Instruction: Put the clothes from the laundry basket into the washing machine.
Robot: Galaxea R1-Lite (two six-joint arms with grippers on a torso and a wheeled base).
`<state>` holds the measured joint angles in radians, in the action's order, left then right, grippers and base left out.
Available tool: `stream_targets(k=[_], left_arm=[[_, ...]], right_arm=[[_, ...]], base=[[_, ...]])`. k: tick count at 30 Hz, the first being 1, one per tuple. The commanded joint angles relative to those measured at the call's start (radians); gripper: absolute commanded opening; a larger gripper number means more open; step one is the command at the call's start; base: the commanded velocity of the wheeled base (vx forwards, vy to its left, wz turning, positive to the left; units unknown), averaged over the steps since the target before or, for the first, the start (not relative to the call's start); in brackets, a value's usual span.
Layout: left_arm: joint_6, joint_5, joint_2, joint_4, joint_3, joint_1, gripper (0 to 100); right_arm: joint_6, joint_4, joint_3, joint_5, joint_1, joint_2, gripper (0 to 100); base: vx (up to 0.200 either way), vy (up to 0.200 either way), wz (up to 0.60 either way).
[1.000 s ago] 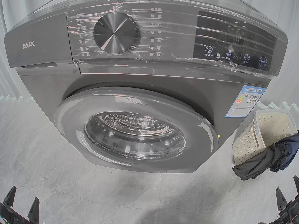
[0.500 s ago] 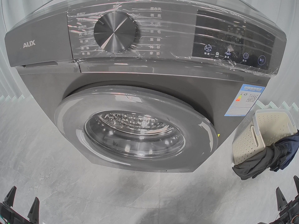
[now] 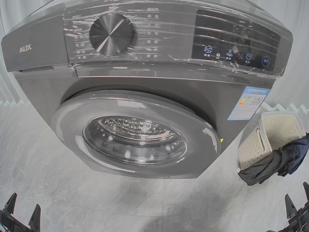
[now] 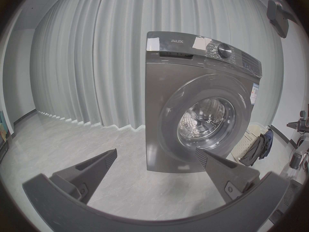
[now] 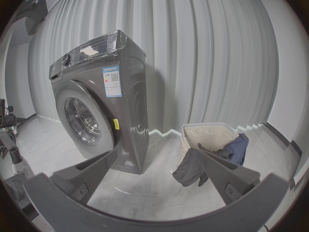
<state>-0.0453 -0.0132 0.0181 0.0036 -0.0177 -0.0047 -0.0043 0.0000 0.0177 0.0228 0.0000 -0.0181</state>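
A grey washing machine [image 3: 141,81] stands right in front of me, its round door [image 3: 135,136] closed. To its right sits a cream perforated laundry basket [image 3: 276,129] with a dark grey garment [image 3: 260,171] hanging over its near rim to the floor and a navy garment [image 3: 297,155] beside it. My left gripper [image 3: 23,207] is low at the left, open and empty. At the lower right my right gripper [image 3: 299,197] is open and empty too. The right wrist view shows the basket [image 5: 209,136] and dark garment [image 5: 188,169] beyond the open fingers.
Pale marble-look floor [image 3: 96,190] lies between me and the machine. A pleated white curtain [image 5: 199,55] runs behind machine and basket. Plastic film covers the control panel [image 3: 180,33]. Equipment stands at the room's sides [image 4: 301,126].
The whole head view has shifted slightly left, so the camera moved. Both grippers have moved a little, and the clothes and the door are unchanged.
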Motion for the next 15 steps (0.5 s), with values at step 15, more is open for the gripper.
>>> stream_targets(k=[15], left_arm=[[0.001, -0.001, -0.013, 0.001, 0.015, 0.000, 100]], right_arm=[[-0.002, 0.000, -0.018, 0.000, 0.000, 0.017, 100]], base=[[0.000, 0.147, 0.00]])
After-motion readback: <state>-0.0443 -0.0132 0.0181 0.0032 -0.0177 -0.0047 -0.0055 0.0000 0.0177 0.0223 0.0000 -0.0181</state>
